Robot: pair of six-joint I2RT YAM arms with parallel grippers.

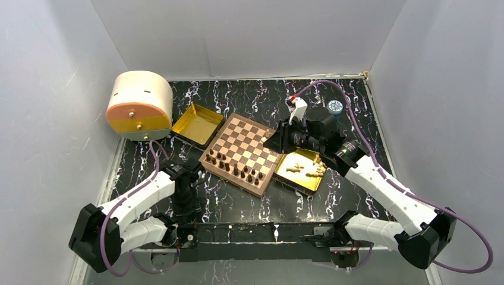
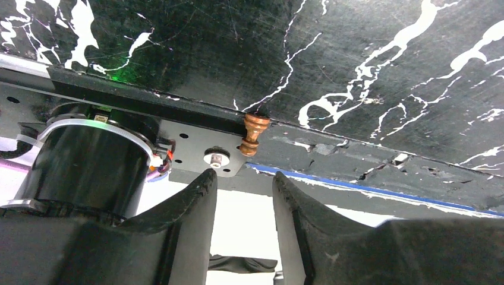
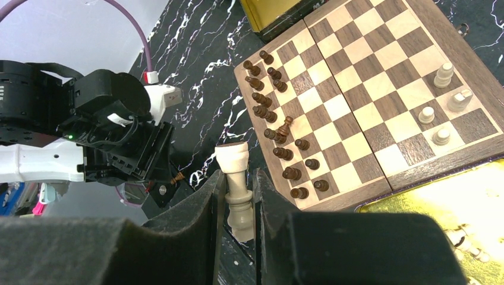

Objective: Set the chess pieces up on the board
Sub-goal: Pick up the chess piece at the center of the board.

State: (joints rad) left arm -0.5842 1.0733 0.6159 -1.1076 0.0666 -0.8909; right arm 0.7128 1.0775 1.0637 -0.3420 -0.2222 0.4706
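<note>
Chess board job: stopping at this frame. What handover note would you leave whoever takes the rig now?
Left claw: open, empty, at the table's near edge; a stray dark piece lies beyond its tips, off the board.
Right claw: shut on a light piece, by the board's edge.
Done: dark pieces fill most of two rows; four light pieces stand opposite.
Left: the stray dark piece, the held one, the loose light pieces in the gold tray.

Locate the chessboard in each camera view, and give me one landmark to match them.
Top external: board at centre, turned like a diamond.
Left wrist: not in it.
Right wrist: board fills the upper right, dark pieces along its left edge.
Shared landmark: the black, white-veined table, in all three.
</note>
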